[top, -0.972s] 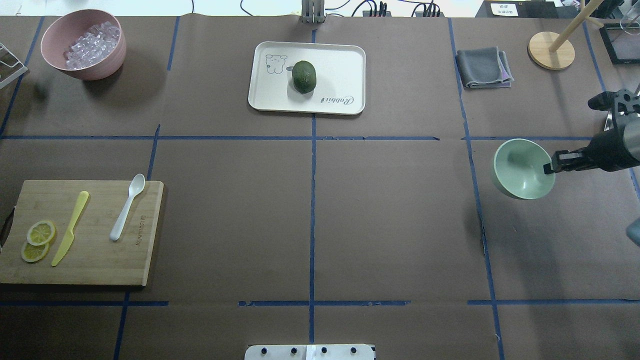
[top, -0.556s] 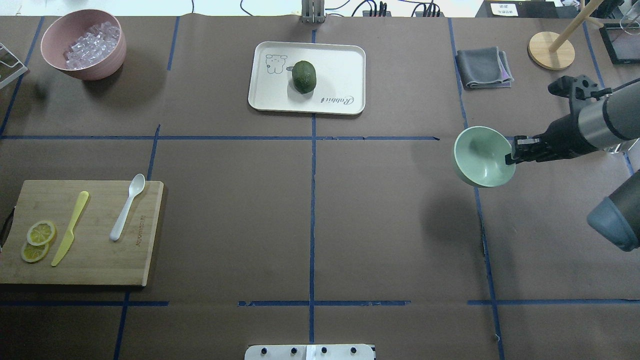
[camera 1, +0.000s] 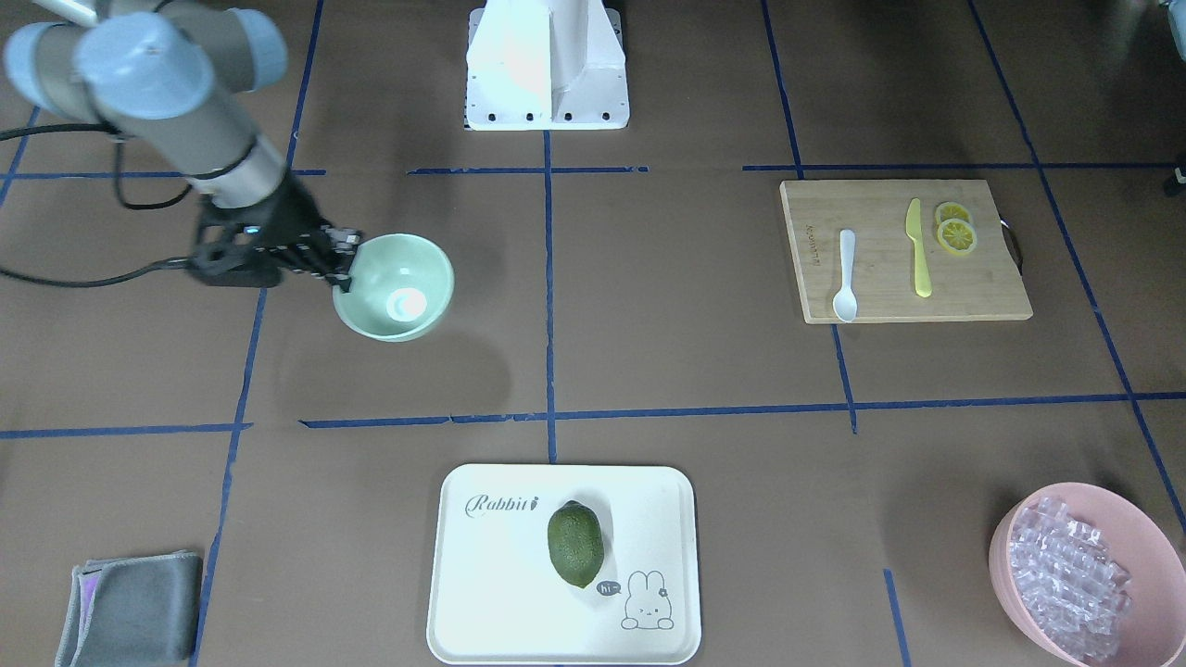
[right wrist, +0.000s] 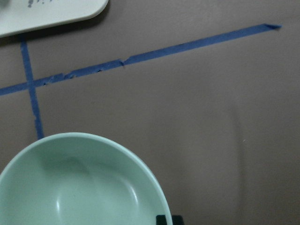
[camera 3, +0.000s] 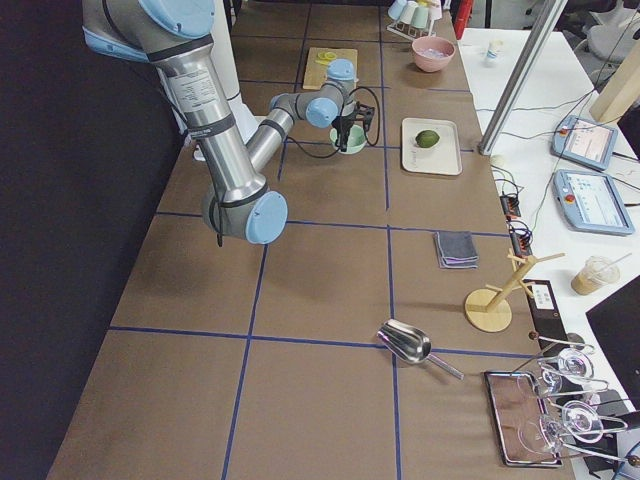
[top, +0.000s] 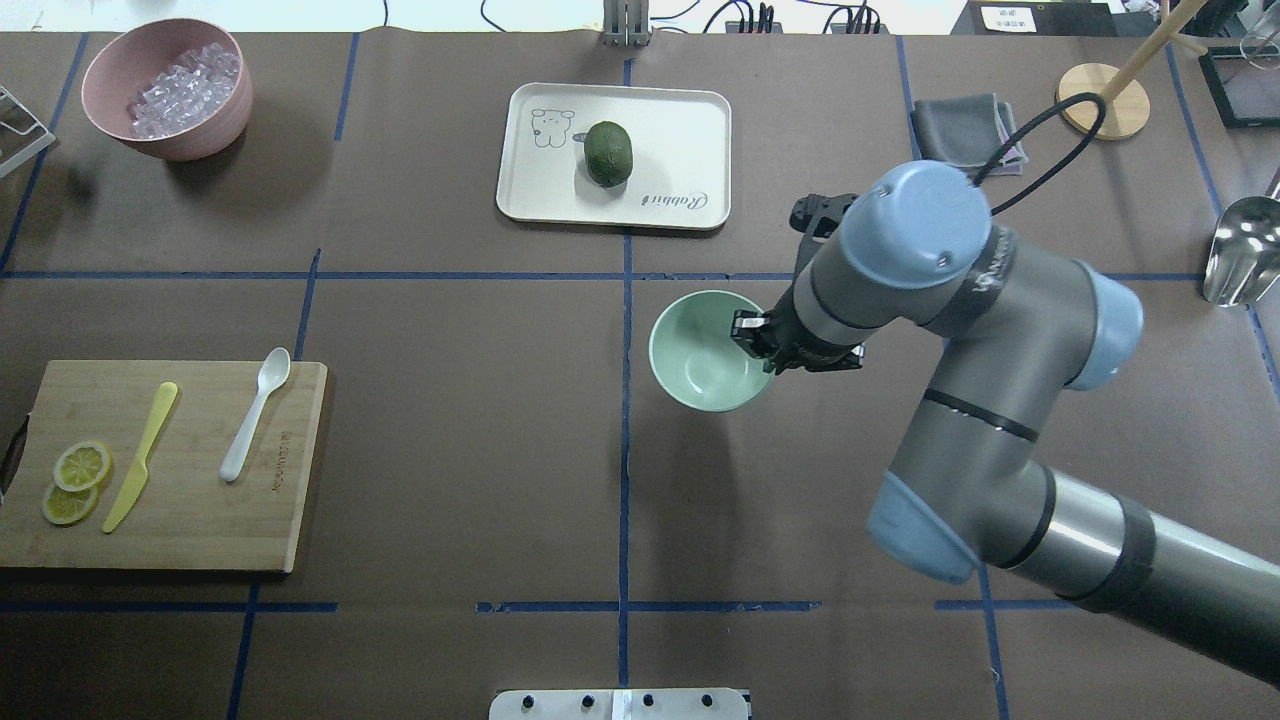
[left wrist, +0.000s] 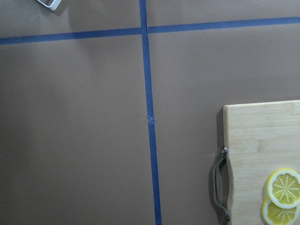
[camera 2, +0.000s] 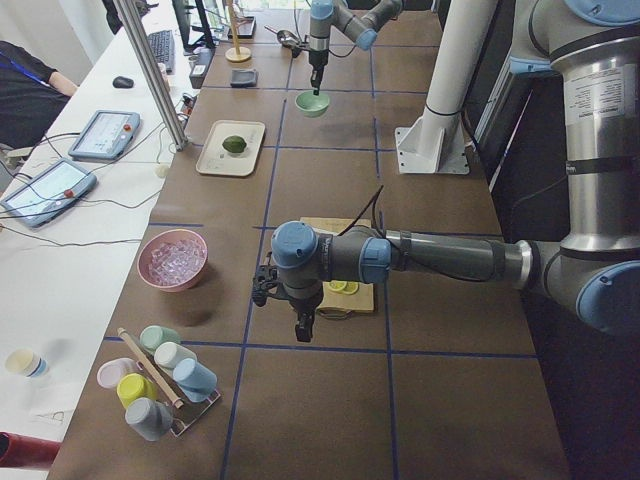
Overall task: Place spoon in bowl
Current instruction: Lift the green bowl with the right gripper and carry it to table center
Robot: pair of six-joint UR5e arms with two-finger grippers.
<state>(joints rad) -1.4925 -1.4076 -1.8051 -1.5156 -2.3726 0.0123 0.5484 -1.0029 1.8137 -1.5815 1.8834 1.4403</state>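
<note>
The white spoon (top: 255, 415) lies on the wooden cutting board (top: 200, 520) at the left, scoop pointing away from me; it also shows in the front view (camera 1: 845, 275). My right gripper (top: 752, 345) is shut on the near-right rim of the mint-green bowl (top: 700, 355) and holds it above the table just right of the centre line. The bowl is empty, as the right wrist view (right wrist: 79, 187) shows. My left gripper (camera 2: 303, 328) shows only in the exterior left view, pointing down beside the board's end; it is open.
A yellow knife (top: 140, 457) and lemon slices (top: 80, 466) share the board. A white tray (top: 680, 130) holds a green fruit (top: 608, 153). A pink bowl (top: 165, 90) of ice-like pieces stands far left, a grey cloth (top: 950, 130) and metal scoop (top: 1235, 260) at the right.
My right arm has carried the bowl from the table's right side leftward to near the centre line. The spoon and board have not moved.
</note>
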